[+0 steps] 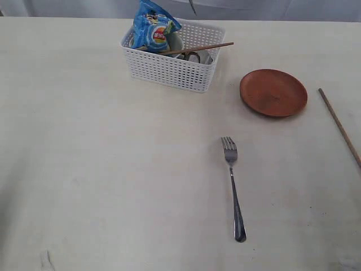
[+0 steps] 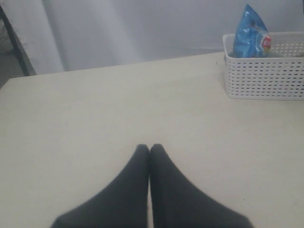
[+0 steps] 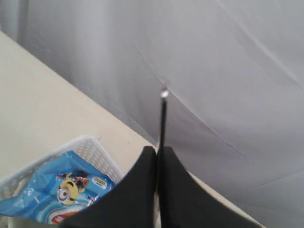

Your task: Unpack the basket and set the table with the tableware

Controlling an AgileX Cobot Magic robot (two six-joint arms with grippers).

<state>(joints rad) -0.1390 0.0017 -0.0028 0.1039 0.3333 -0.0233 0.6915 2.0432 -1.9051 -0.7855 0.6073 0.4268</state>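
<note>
The white basket [image 1: 172, 65] stands at the back of the table [image 1: 113, 169], holding a pale bowl [image 1: 176, 40], a wooden utensil [image 1: 200, 48] across its rim, and the blue snack bag [image 1: 153, 27]. A steel fork [image 1: 232, 186] lies mid-table, a brown plate [image 1: 273, 92] to the right and a wooden chopstick [image 1: 339, 126] beyond it. My right gripper [image 3: 156, 150] hangs above the basket [image 3: 78, 145], shut on a thin steel knife [image 3: 163, 118] seen edge-on. My left gripper [image 2: 149, 147] is shut and empty, well above bare table, far from the basket [image 2: 265, 71].
A grey curtain [image 3: 213, 71] hangs behind the table's far edge. The snack bag [image 3: 59, 190] lies just below my right gripper. The knife's dark tip [image 1: 193, 5] shows at the top of the exterior view; both arms are outside that view.
</note>
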